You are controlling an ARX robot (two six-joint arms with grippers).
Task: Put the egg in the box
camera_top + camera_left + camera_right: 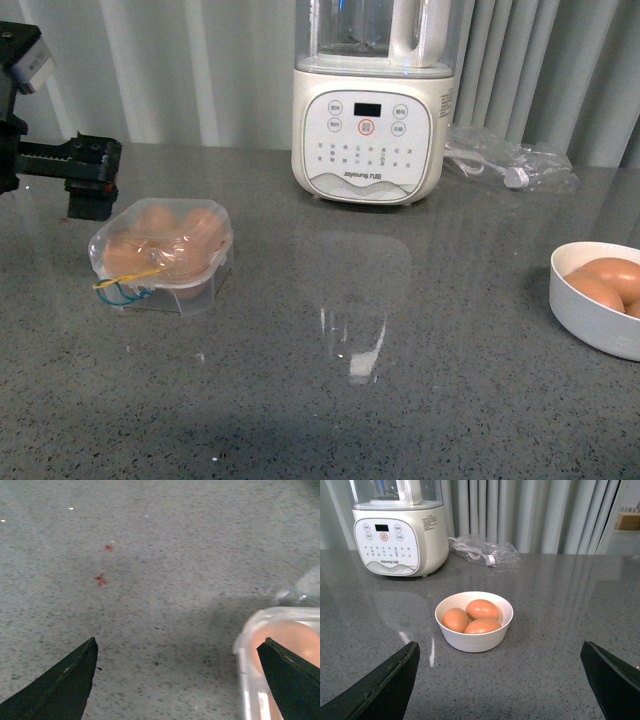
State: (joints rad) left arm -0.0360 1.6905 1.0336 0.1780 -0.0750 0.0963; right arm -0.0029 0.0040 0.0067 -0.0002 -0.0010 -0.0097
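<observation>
Legibly, Joyoung marks the blender (pixel 366 130) beyond the box (pixel 160 252).

The cream blender (pixel 367 130) reads "Joyoung" below its buttons; the button labels are too small to read.

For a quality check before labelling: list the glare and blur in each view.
Front view: white glare on the countertop before the blender; the box lid looks hazy. Left wrist view: soft overall, box rim washed out. Right wrist view: sharp, bowl and eggs clear.

The speckled grey surface (pixel 450 400) is viewed frontally — the clear plastic egg case (pixel 160 250) is shared, closer, with the left wrist view.
</observation>
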